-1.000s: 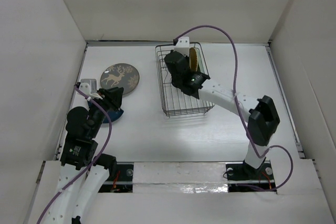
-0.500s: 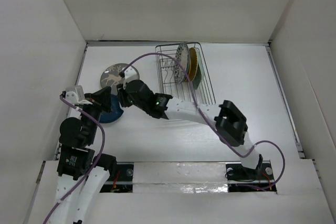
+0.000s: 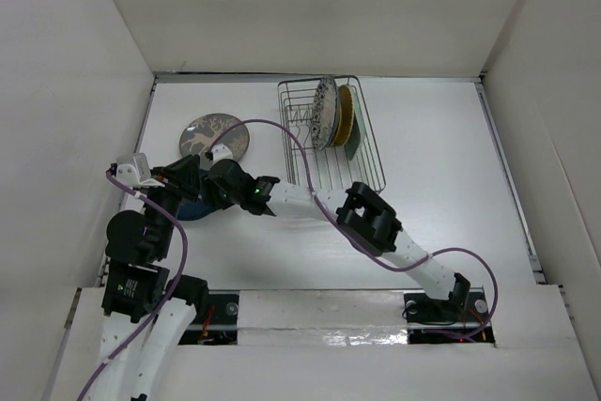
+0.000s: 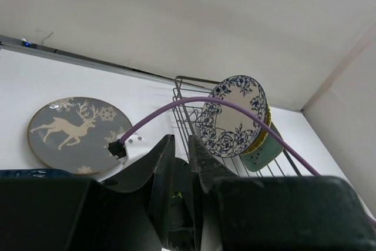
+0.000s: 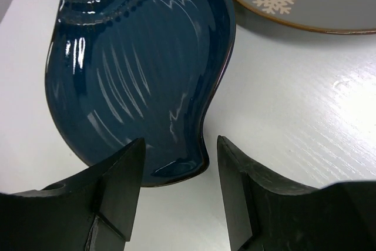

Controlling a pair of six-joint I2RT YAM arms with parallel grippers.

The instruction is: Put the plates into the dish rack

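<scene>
With the right gripper (image 5: 181, 145) spread open, fingers flanking the near rim of the glossy dark blue ribbed plate (image 5: 135, 69), nothing is gripped yet. That plate sits on the white table (image 3: 441, 138) at 8 o'clock from the dark wire dish rack (image 3: 299, 133). The grey deer-print plate (image 3: 214, 135) is just beside it at 12.

Left gripper (image 4: 181, 142): fingers close together, can't tell if fully closed or holding anything.

Risks:
- Glazed rim slips off the pads on lift.
- Both wrists crowd one spot, so they could knock each other or snag the purple cable (image 4: 176, 105).
- Closing shoves the blue plate into the deer plate.

White blue-floral plate (image 4: 232, 116) stands upright at the rack's 12 o'clock end.
</scene>
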